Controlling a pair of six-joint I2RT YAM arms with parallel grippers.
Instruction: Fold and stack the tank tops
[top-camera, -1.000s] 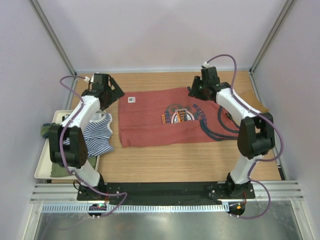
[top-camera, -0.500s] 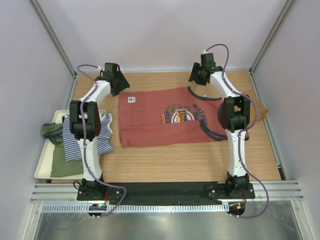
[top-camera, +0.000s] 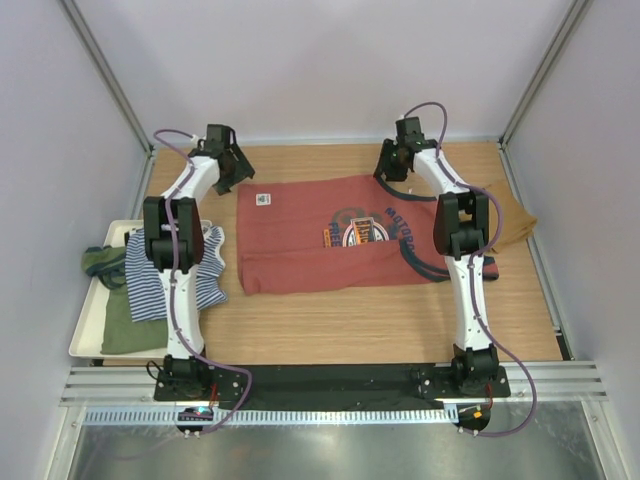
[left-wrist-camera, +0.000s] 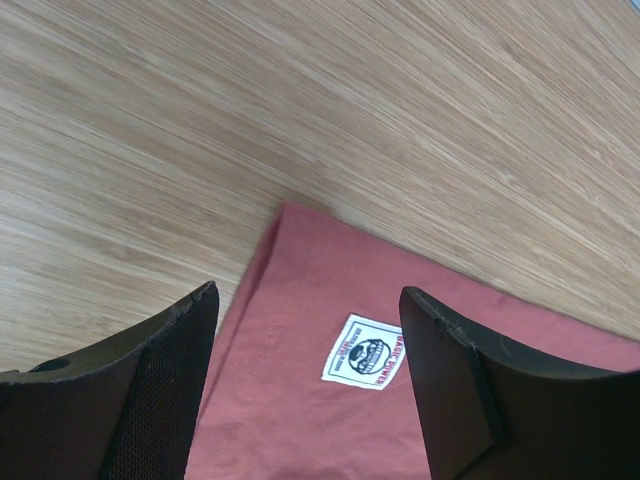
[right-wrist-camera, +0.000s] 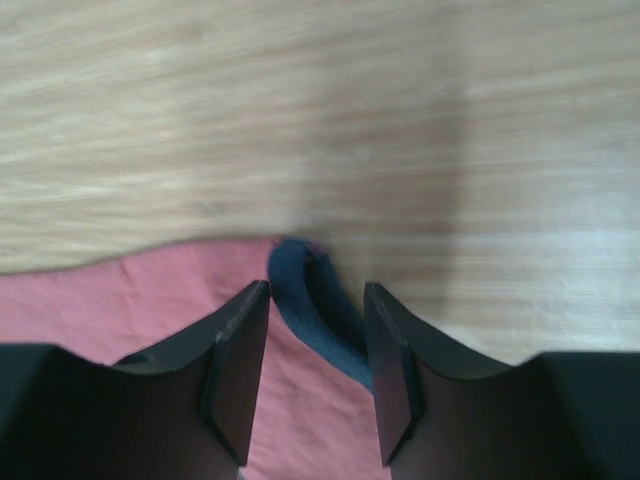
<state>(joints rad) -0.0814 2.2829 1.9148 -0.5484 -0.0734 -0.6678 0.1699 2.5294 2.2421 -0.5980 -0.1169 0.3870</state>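
The rust-red tank top with navy trim and a round chest graphic lies flat in the middle of the table. My left gripper hovers open over its far left corner; in the left wrist view the jaws straddle the red cloth near a white label. My right gripper is open at the far right corner, its jaws astride the navy strap edge without pinching it. The striped top and the olive green top lie at the left. The tan top lies at the right edge.
A white tray at the left edge holds the striped and olive tops. Frame posts and pale walls close in the back and sides. Bare wood lies in front of the red top.
Both arms have stretched toward the back of the table, bringing the grippers onto the red top's far corners. The left jaws have narrowed a little.
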